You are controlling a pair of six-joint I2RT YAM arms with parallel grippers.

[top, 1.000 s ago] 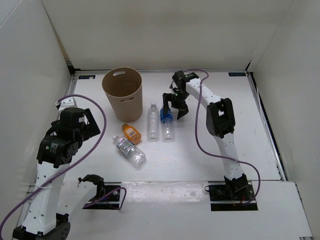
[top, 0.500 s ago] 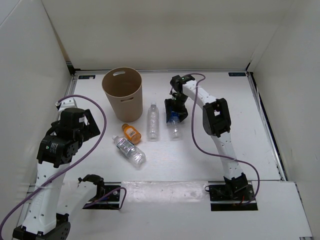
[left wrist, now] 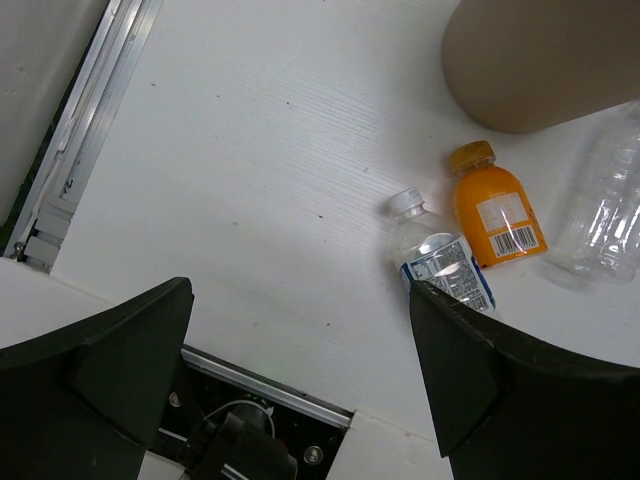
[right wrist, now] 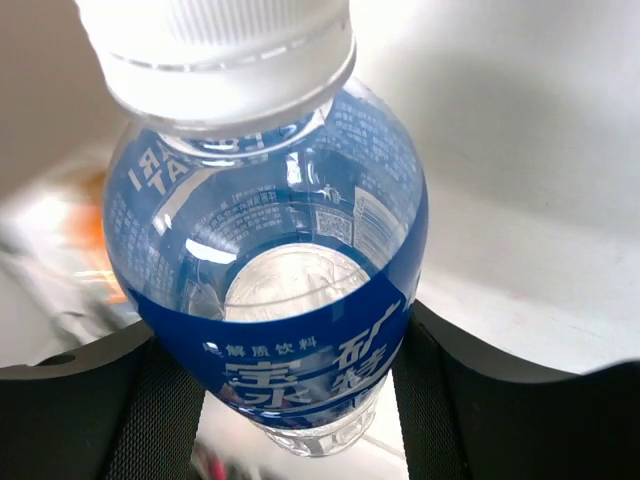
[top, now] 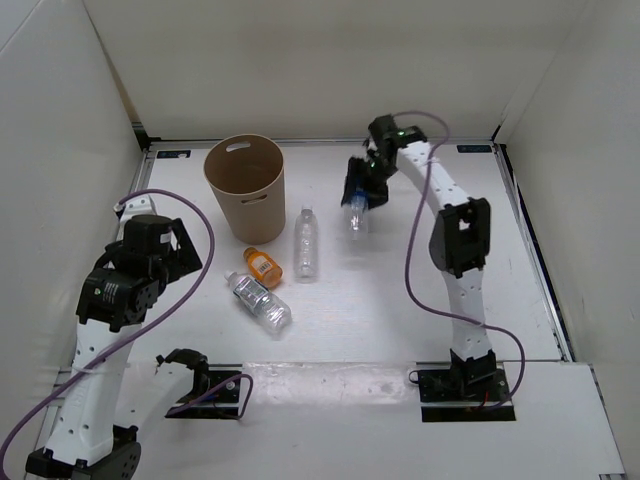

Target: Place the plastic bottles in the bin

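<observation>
Bin point(top: 245, 185) stands upright at the far left of the table point(top: 400, 300), and only its tan inner wall shows through the open mouth. All four bottles are outside it. Three lie on the table just in front of it: the clear bottle point(top: 306, 245), the orange bottle point(top: 264, 266) touching or nearly touching the bin's base, and the white-capped labelled bottle point(top: 262, 300) nearest the arms. The right gripper point(top: 360, 190) is clamped around the blue-label bottle point(top: 356, 220), held off the table to the right of the bin. The left gripper point(left wrist: 300, 390) is spread wide with nothing between its fingers point(left wrist: 130, 370).

The left wrist view cuts off the bin's upper part and half of the clear bottle. Behind the held bottle, the right wrist view is a blur.
</observation>
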